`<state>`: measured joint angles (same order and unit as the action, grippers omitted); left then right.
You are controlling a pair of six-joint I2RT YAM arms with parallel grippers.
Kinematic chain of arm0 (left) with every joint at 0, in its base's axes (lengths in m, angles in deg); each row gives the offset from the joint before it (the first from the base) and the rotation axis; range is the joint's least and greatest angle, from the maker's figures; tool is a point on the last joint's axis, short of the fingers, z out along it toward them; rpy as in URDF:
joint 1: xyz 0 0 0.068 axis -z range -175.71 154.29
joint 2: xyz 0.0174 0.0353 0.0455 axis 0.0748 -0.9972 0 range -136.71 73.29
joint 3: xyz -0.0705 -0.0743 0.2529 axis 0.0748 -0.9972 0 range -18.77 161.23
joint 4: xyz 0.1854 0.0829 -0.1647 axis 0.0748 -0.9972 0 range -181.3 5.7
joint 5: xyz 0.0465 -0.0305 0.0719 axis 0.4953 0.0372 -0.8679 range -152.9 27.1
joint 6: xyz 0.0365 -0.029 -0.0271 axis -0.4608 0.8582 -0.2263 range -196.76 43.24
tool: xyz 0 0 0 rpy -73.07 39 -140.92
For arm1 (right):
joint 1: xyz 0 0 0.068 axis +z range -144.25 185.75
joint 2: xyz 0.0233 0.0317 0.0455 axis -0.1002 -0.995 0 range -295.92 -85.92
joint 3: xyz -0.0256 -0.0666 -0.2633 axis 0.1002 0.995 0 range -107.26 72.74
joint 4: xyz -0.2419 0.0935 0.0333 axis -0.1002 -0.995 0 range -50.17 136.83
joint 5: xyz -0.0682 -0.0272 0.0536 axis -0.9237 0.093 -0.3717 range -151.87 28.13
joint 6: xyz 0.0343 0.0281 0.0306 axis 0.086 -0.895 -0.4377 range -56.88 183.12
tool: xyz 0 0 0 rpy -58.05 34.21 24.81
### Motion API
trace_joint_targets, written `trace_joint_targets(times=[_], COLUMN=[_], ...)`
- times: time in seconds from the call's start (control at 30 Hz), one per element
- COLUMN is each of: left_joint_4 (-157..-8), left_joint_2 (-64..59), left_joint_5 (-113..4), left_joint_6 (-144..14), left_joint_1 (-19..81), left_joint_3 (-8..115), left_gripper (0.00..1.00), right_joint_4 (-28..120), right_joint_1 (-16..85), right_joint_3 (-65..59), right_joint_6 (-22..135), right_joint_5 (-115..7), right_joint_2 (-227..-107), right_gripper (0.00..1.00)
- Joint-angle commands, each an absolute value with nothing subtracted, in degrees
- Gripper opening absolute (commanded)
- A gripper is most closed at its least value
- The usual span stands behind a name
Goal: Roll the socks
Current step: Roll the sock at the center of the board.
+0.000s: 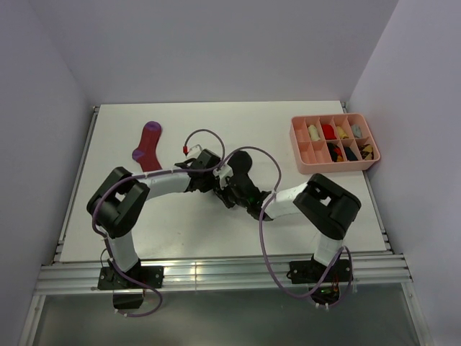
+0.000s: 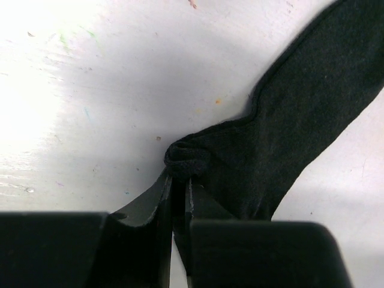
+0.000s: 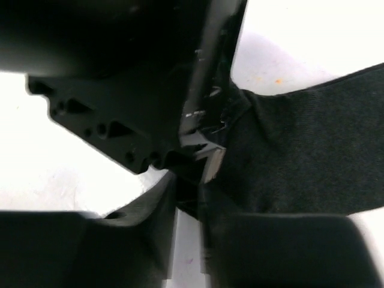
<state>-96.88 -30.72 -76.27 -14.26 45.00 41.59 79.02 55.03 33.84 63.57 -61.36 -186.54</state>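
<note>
1. Position: we find the black sock (image 2: 300, 114) lying on the table (image 1: 180, 223) near its middle, where both arms meet.
2. We see the left gripper (image 2: 180, 183) clamped on a bunched edge of the black sock.
3. The right gripper (image 3: 187, 201) sits just beside it, jaws nearly together, pinching the same dark fabric.
4. The magenta sock (image 1: 149, 146) lies flat at far left, well apart; the pink tray (image 1: 337, 166) stands far right.

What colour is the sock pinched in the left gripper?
The sock is plain black, shown best in the left wrist view, pinched by the left gripper.
</note>
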Motion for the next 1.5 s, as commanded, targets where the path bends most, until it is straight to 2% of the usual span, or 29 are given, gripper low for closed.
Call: trace_joint_targets(times=[0.0, 0.1, 0.37, 0.5, 0.57, 0.6, 0.63, 0.73, 0.93, 1.23, 1.47], left_joint_4=[-101.6, -101.8, -99.0, -95.8, -93.8, -92.7, -91.3, -87.0, -82.7, -76.2, -77.4], left_joint_2=[-32.9, -31.7, -23.5, -19.0, -16.5, -15.7, -15.0, -12.6, -11.7, -15.2, -19.6], left_joint_5=[-75.9, -76.7, -80.4, -81.7, -82.1, -82.1, -82.1, -80.9, -80.0, -79.9, -78.5], left_joint_6=[-12.8, -11.8, -5.4, -2.3, -0.6, -0.3, 0.7, 1.6, 1.5, 0.9, 0.5], left_joint_1=[45.9, 45.9, 44.2, 43.6, 43.6, 43.6, 43.6, 43.6, 44.1, 44.7, 44.7], left_joint_3=[41.3, 40.8, 34.2, 30.4, 28.2, 27.4, 26.7, 23.3, 20.3, 19.7, 21.7], left_gripper=[0.0, 0.01, 0.2, 0.36, 0.37, 0.41, 0.5, 0.6, 0.62, 0.61, 0.52], right_joint_4=[75.7, 73.7, 68.8, 72.3, 76.1, 77.8, 79.3, 81.5, 83.8, 85.0, 86.0], right_joint_1=[57.2, 57.2, 52.8, 48.4, 45.3, 44.4, 42.9, 40.8, 37.5, 34.9, 34.3], right_joint_3=[30.2, 29.7, 28.7, 31.9, 33.3, 34.6, 34.9, 34.7, 33.4, 32.6, 32.5], right_joint_6=[64.2, 61.4, 49.6, 41.0, 35.5, 33.8, 32.3, 28.2, 19.5, 14.1, 13.2], right_joint_5=[-64.6, -66.8, -56.4, -48.4, -42.9, -40.8, -39.4, -34.8, -25.8, -20.7, -20.1], right_joint_2=[-189.0, -189.0, -186.7, -185.6, -186.1, -186.6, -187.8, -190.4, -194.7, -197.7, -198.4], right_gripper=[0.18, 0.0, 0.0, 0.0, 0.0, 0.0, 0.0, 0.0, 0.0, 0.0, 0.0])
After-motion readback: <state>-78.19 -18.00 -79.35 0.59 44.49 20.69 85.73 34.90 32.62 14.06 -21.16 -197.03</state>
